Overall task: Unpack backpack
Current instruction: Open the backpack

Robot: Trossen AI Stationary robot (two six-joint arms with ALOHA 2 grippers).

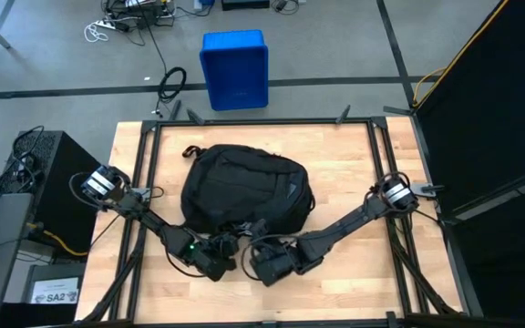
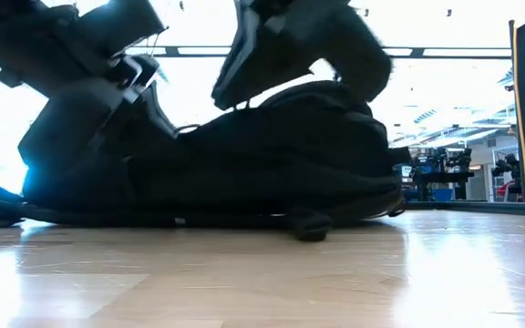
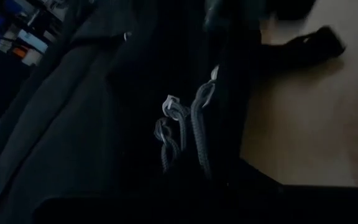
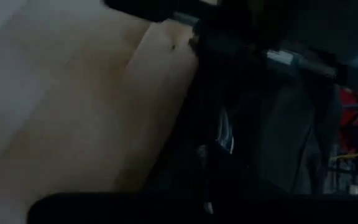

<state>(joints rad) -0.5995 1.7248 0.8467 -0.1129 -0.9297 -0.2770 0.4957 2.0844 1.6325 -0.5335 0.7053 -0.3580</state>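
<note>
The backpack (image 1: 244,189) lies flat on the wooden worktop (image 1: 354,173), its near edge right against both grippers. The left gripper (image 1: 229,244) is pressed into that edge with its fingers together; grey cords (image 3: 182,127) hang just ahead of it, though whether it pinches fabric cannot be told. The right gripper (image 1: 256,248), just beside the left one, also sits at the backpack's edge with fingers closed, what it holds unclear. Beyond the backpack, off the worktop, a blue bin (image 1: 234,69) stands on the floor.
</note>
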